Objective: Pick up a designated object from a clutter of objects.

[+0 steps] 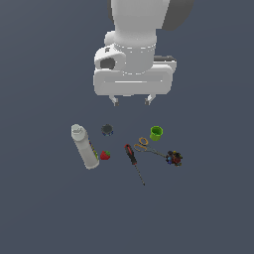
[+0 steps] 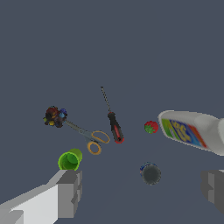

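Seven things scattered on bench (image 1: 39, 208); strawberry (image 1: 105, 155) close to bottle (image 1: 85, 147), so tight approach likely. Hand (image 1: 131, 101) released, fingers spread, high above clutter.

Gripper (image 1: 131, 101) aloft, jaws wide apart

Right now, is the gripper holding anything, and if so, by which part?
Nothing is held. The gripper hangs open above the clutter, its fingers spread with only floor between them. The strawberry lies untouched beside the white bottle.
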